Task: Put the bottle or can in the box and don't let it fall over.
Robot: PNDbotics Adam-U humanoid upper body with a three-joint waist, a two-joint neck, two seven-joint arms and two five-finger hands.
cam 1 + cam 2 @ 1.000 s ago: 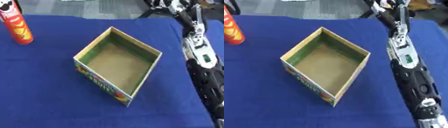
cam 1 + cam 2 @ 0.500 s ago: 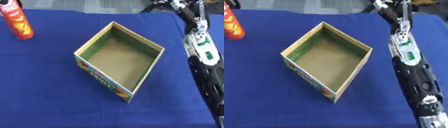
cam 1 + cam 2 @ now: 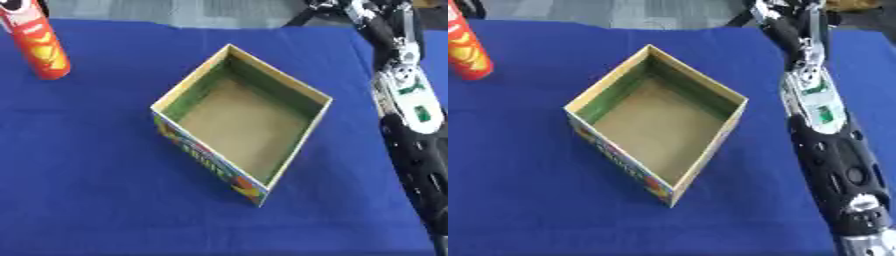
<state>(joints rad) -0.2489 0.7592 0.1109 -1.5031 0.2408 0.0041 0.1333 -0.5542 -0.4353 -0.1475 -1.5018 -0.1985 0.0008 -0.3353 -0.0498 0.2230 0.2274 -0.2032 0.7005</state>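
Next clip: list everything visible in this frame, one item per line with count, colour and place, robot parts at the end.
Can: one, red and orange with a yellow pattern, standing upright at the far left of the table, apart from the box.
Box: one, open-topped cardboard, brown floor with nothing in it, green inner walls, colourful printed outside, set cornerwise near the table's middle.
Table cloth: one, blue, covering the table.
Floor: grey, beyond the far edge.
Right arm: one, black with silver and white parts, lying along the right side; its hand is not clearly made out.
Left hand: not in view.
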